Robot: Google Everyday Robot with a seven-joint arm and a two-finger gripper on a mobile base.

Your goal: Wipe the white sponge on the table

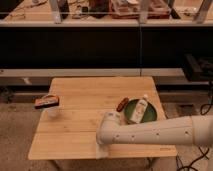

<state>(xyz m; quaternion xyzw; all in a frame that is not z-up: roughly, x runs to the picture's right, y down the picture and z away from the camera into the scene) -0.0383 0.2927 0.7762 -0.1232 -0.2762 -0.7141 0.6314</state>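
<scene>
Gripper (102, 149), hidden under the white arm (160, 132), is down at the near edge of the table (85, 102); whether it is open cannot be told. Sponge (101, 151) shows as a pale patch directly beneath it. Plate (131, 111) with bottle (140, 109) lies beyond, to the right.

Behind runs a long dark counter (100, 47), its pale top (30, 19) cluttered and crossed by grey metal uprights (56, 11). A light rail (30, 72) runs along its foot. The floor (17, 130) is speckled grey-brown, with black cables (202, 107) at the right. The light is dim and warm. The hand (102, 149) sits at the surface (100, 87)'s front edge.
</scene>
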